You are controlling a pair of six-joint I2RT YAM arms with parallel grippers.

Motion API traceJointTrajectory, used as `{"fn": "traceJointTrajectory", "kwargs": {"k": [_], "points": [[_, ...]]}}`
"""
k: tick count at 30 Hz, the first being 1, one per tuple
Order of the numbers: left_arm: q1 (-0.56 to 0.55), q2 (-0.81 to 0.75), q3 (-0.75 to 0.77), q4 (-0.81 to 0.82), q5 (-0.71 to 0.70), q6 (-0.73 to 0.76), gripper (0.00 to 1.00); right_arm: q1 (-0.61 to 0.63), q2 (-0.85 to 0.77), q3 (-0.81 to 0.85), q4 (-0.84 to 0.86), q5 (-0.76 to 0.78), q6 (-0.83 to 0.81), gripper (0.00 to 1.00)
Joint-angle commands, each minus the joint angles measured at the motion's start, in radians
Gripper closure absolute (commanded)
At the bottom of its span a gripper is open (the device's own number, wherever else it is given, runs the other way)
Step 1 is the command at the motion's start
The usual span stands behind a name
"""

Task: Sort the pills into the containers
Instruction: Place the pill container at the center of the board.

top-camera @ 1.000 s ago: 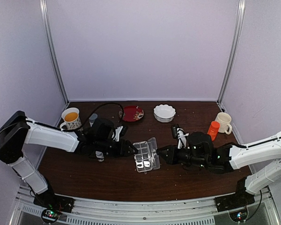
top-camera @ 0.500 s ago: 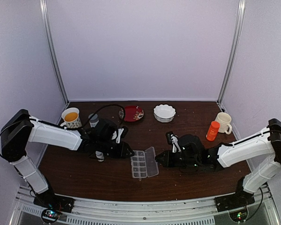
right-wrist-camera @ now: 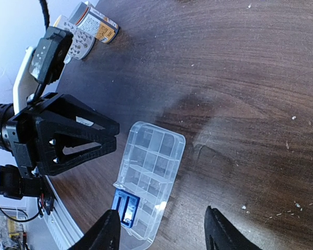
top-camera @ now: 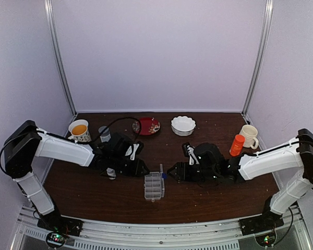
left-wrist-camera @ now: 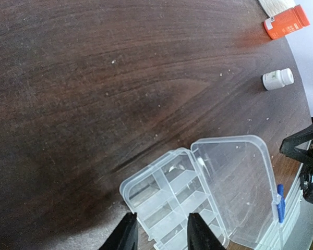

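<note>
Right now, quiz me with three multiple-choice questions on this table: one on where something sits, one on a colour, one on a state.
1. Where is the orange bottle? A beside the cream mug; B in the white bowl; C on the red plate.
2. What colour is the latch on the pill box? A red; B blue; C green.
3. The right gripper is: A shut on the pill box; B shut on a bottle; C open, holding nothing.
Answers: 1 A, it stands right next to the mug; 2 B, a blue tab shows at the box's end; 3 C, its fingers stand wide apart, clasping nothing.
</note>
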Motion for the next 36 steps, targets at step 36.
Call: {"fn": "traceJointTrajectory", "kwargs": {"k": [36], "points": [[0.001,0.088,0.091,-0.101,-0.059,0.139,0.55,0.167,0.062,0.152,-0.222,0.098,-0.151,0.34]]}}
